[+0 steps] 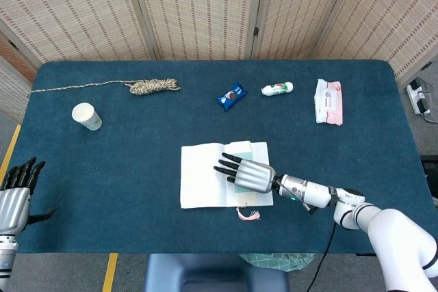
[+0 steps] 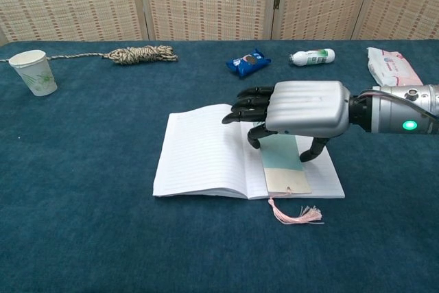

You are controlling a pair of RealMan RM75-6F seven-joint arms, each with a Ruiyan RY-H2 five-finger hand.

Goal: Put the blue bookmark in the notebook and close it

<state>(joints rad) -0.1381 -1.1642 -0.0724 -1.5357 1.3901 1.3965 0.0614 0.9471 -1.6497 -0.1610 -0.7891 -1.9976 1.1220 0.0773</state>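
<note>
1. Your right hand (image 2: 305,108) lies palm-down over the right page of the notebook (image 2: 206,152), fingers stretched flat and slightly apart toward the spine. It grips the bookmark by its long edges between thumb and index finger, though the actual contact is hidden under the palm.
2. Your left hand (image 1: 15,195) waits at the table's near-left edge, fingers spread, holding nothing, well apart from the work.
3. Risk: the bookmark sits on the right page with its lower end at the page's bottom edge. Lift off at an angle or drag your fingers and it could skew or slip out, since the paper looks slick.
4. Risk: the pink tassel (image 2: 296,213) trails onto the table cloth (image 2: 82,224) just below the notebook; snagging it would pull the bookmark out.
5. Risk: closing one-handed may push the whole notebook across the cloth instead of folding the cover.
6. The bookmark lies directly beneath your right palm, its upper part covered, beside the spine.
</note>
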